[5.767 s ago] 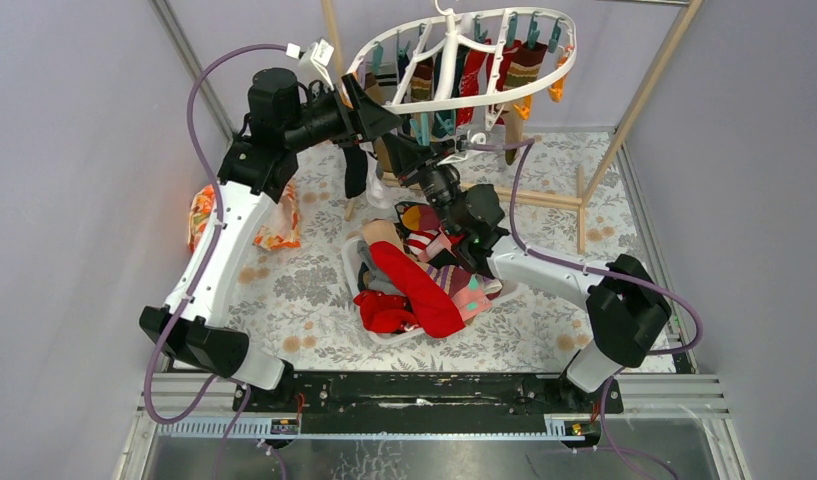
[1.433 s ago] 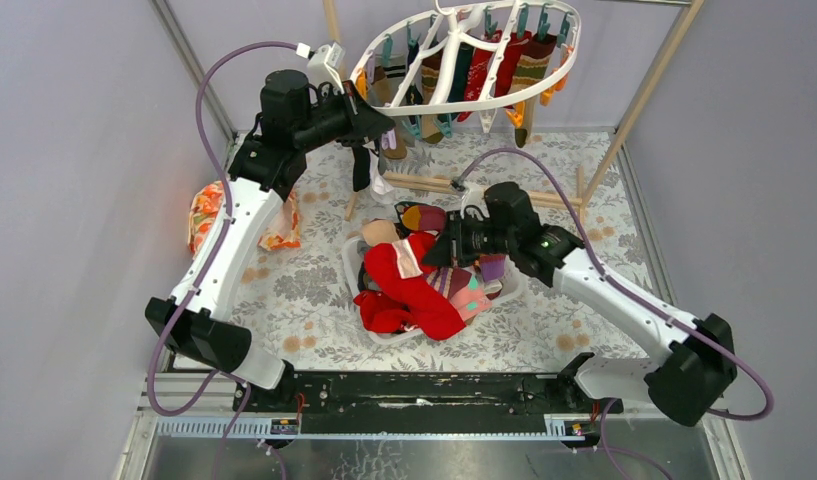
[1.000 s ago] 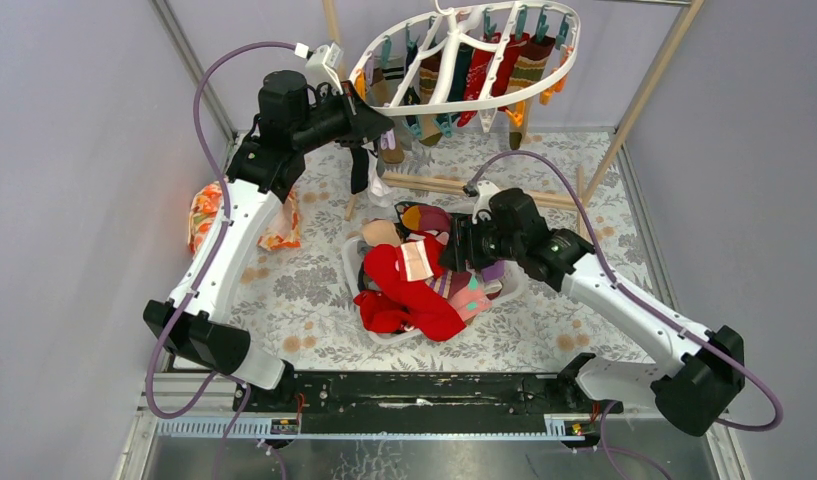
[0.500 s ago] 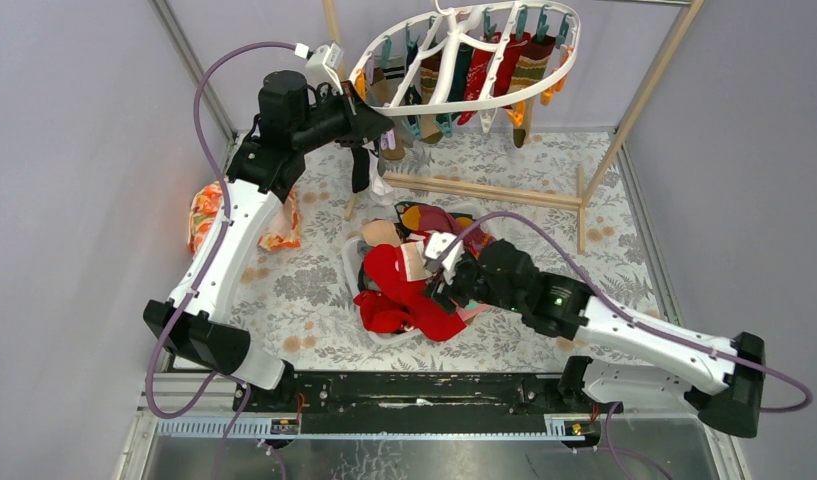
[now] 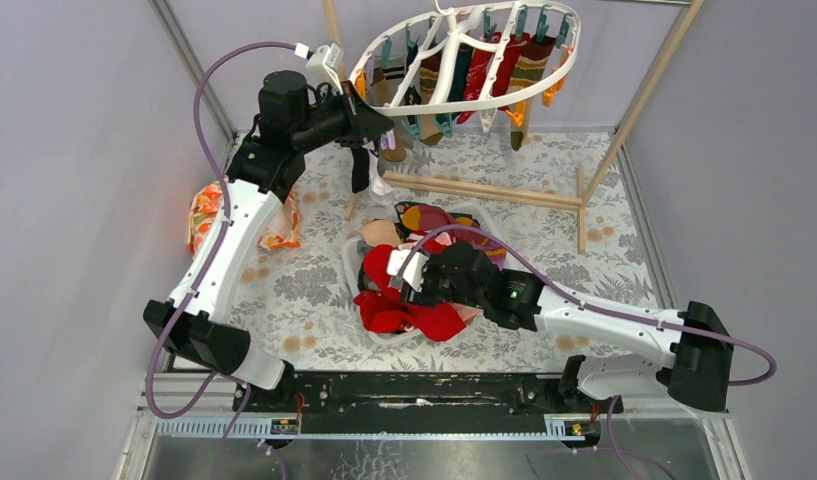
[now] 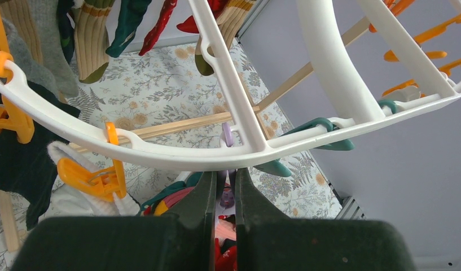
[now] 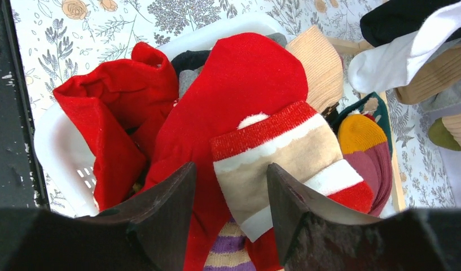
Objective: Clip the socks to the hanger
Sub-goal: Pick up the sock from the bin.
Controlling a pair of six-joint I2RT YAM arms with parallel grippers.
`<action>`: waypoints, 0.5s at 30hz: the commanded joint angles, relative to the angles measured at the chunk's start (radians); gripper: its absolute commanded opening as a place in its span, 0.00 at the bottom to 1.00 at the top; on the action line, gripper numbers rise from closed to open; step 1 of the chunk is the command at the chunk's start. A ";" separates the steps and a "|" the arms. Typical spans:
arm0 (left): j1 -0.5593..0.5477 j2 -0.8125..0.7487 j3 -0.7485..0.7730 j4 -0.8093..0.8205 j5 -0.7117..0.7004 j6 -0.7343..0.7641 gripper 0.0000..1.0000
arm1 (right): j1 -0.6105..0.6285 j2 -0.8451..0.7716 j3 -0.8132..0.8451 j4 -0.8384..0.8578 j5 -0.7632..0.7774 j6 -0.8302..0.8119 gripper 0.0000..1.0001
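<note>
Swung lower and further toward the left of the top view over the last half second with the right gripper point(image 7: 229, 172), now down over the heap of mixed socks point(image 5: 436, 322) in the white perforated plastic basket point(image 7: 50, 141) at centre frame. Holds its dark jaws wide apart, one on either side of the folded cuff of a cream sock with red bands point(image 7: 279, 152), closing toward it. Has, just beyond that cuff, a plain red sock point(image 7: 245, 73) draped across the basket, a tan ribbed sock point(image 7: 321, 68) toward the upper right of the wrist view and a purple-striped sock point(image 7: 228, 251) at the bottom edge.

No shift at the left gripper point(image 6: 225, 174), parked as before at upper left of the top view against the near-left rim of the large white plastic oval hanger point(image 6: 177, 155). Keeps its jaws drawn almost together under that rim, with only a thin slit between them and a lilac clip piece point(image 6: 227, 135) caught in it. Just left of the fingers, an orange plastic clip point(image 6: 84, 174) dangling from the rim; just right, a teal plastic clip point(image 6: 318, 124).

Along the hanger's far side, at top centre of the top view, a row of clipped socks point(image 5: 524, 65) in red, tan, dark green and stripes. Below the hanger, a light wooden pole frame point(image 5: 484, 191) standing on the leaf-printed table cover point(image 5: 294, 290); at the left edge of that cover, a crumpled orange floral cloth point(image 5: 199, 215).
</note>
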 commanded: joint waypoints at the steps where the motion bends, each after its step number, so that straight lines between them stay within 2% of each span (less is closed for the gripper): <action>1: -0.002 -0.013 -0.012 0.007 0.036 0.018 0.00 | 0.008 0.019 0.057 0.063 0.030 -0.026 0.53; 6: 0.002 -0.013 -0.009 0.008 0.040 0.019 0.00 | 0.006 0.047 0.071 0.056 0.062 -0.014 0.43; 10: 0.004 -0.018 -0.010 0.007 0.041 0.024 0.00 | 0.006 0.060 0.081 0.062 0.101 0.015 0.23; 15: 0.006 -0.021 -0.007 0.007 0.041 0.030 0.00 | 0.002 0.030 0.082 0.082 0.117 0.050 0.04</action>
